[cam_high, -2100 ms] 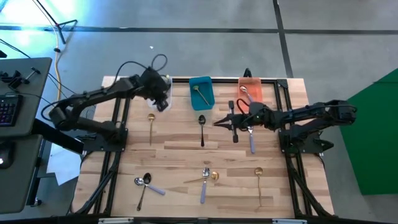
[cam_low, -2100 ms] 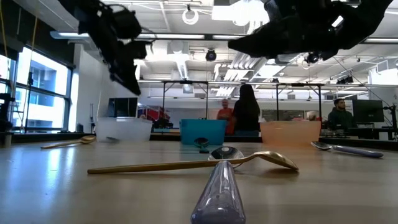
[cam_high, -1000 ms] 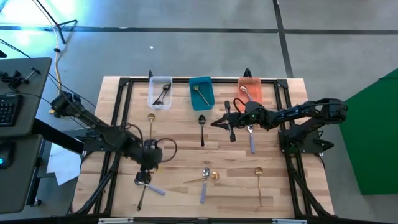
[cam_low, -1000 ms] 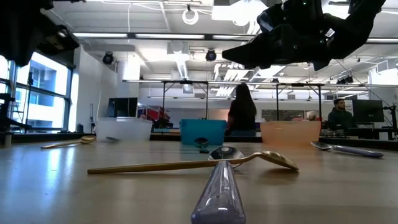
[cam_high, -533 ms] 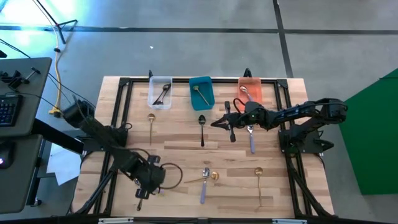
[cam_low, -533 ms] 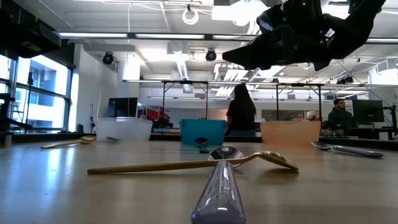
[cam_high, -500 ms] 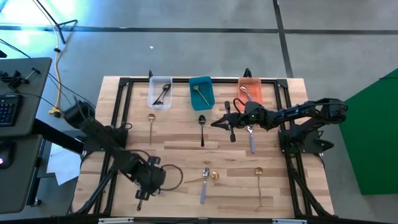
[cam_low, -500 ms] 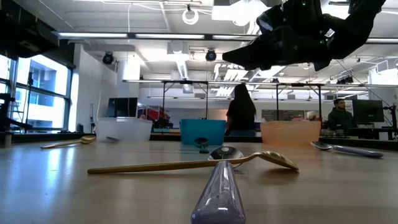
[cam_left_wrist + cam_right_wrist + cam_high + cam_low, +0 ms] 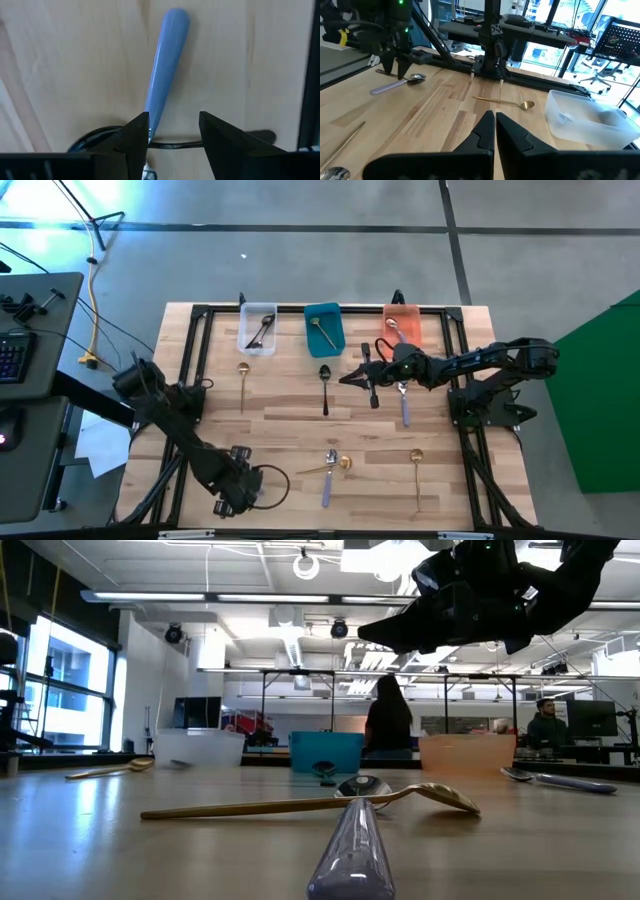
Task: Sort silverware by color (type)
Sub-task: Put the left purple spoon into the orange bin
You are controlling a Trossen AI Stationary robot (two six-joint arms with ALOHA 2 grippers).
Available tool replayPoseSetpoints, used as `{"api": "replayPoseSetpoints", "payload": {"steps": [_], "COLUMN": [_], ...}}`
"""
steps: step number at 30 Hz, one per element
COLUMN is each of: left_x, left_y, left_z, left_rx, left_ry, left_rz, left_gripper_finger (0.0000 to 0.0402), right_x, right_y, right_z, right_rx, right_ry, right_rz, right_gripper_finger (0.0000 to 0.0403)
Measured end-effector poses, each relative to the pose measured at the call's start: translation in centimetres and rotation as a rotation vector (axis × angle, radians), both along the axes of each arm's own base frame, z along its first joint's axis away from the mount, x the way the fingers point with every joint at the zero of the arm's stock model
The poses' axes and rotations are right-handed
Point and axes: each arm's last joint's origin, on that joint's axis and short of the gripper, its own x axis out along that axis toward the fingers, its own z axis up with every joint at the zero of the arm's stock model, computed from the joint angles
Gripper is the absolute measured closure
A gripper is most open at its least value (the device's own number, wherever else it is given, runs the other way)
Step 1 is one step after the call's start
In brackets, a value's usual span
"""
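Left wrist view: open left gripper [image 9: 172,132] over lavender-handled spoon [image 9: 164,65]

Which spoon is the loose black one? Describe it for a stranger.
Find the teal bin at the table's far edge. The black spoon lies just before it, bowl toward the bin. Its neighbours are a gold spoon and a lavender-handled spoon.

A grey concrete floor [image 9: 300,240] surrounds the table; tall windows [image 9: 55,690] brighten the white-ceilinged workshop
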Motion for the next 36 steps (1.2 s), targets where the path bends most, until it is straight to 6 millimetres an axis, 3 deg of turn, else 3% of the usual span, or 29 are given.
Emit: {"api": "replayPoseSetpoints", "payload": {"steps": [7, 20, 24, 29, 36], "left_x": [0.1, 0.2, 0.4, 1.1, 1.9], "left_y": [-0.1, 0.0, 0.3, 1.1, 4.2], "left_z": [-1.8, -2.2, -1.5, 0.8, 3.8], "left_rx": [0.064, 0.085, 0.095, 0.117, 0.120], "left_ry": [0.046, 0.059, 0.045, -0.005, -0.104], "left_rz": [0.002, -0.004, 0.014, 0.042, 0.158], "left_gripper_finger": [0.0260, 0.0360, 0.0380, 0.0381, 0.0383], "right_x": [0.0, 0.0, 0.0, 0.0, 0.0], "right_y": [0.0, 0.0, 0.0, 0.0, 0.2], "right_z": [0.0, 0.0, 0.0, 0.0, 0.0], "right_rx": [0.000, 0.000, 0.000, 0.001, 0.017], "right_ry": [0.000, 0.000, 0.000, -0.001, 0.002], "right_rz": [0.000, 0.000, 0.000, 0.001, 0.014], "right_gripper_finger": [0.0403, 0.0403, 0.0403, 0.0403, 0.0403]}}
